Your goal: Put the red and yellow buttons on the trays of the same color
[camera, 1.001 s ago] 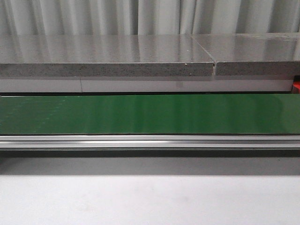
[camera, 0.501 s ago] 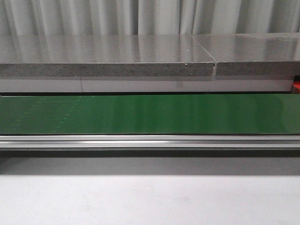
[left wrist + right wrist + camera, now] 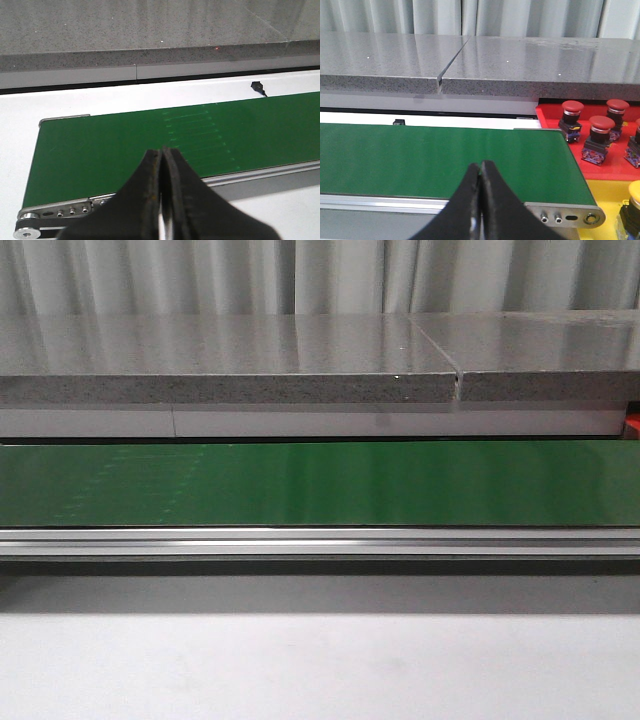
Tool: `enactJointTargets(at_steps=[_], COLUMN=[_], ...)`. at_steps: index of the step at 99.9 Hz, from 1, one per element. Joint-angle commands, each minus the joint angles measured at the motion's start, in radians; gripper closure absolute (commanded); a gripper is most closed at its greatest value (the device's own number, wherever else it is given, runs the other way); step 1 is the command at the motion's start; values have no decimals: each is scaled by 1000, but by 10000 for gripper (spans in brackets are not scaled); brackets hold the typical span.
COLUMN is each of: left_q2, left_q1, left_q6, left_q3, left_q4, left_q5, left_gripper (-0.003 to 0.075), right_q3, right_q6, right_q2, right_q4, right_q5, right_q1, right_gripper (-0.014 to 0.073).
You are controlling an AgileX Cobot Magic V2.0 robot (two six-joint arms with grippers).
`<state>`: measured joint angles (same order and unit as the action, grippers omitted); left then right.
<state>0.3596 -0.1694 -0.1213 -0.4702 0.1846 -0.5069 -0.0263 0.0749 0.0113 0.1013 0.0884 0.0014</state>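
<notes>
In the right wrist view, several red buttons (image 3: 600, 137) stand on the red tray (image 3: 607, 170) just past the belt's end. A yellow button (image 3: 634, 197) sits on the yellow tray (image 3: 609, 190) beside it. My right gripper (image 3: 481, 165) is shut and empty, hovering over the near edge of the green conveyor belt (image 3: 440, 160). My left gripper (image 3: 162, 151) is shut and empty too, above the other end of the belt (image 3: 125, 150). No button lies on the belt (image 3: 320, 483). Neither gripper shows in the front view.
A grey stone shelf (image 3: 230, 365) runs behind the belt. An aluminium rail (image 3: 320, 542) borders the belt's near side, with white table (image 3: 320, 670) in front. A small black part (image 3: 257, 87) sits on the white surface behind the belt. A red sliver (image 3: 632, 426) of tray shows at far right.
Faint light marks on the belt surface have shifted along it; neither arm nor any button has visibly moved.
</notes>
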Motion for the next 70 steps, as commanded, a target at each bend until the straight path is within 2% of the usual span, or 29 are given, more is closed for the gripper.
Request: enactJointTargets(at_steps=[1, 45, 56, 70], left_q2=[6, 6, -3, -46], left_q1=[-7, -7, -7, -7], left_q6=[0, 0, 0, 2], left_q3=[-27, -25, -15, 69], left_q4=[15, -2, -72, -83], left_q5=[71, 77, 154, 311], left_gripper=[739, 739, 739, 739], right_q3=[14, 14, 14, 14], right_q6=[1, 1, 1, 1], right_q2=[18, 18, 18, 18], right_q4=[-11, -11, -11, -11], right_q5=[-88, -88, -88, -88], right_q1=[0, 0, 0, 0], right_gripper=[660, 660, 660, 660])
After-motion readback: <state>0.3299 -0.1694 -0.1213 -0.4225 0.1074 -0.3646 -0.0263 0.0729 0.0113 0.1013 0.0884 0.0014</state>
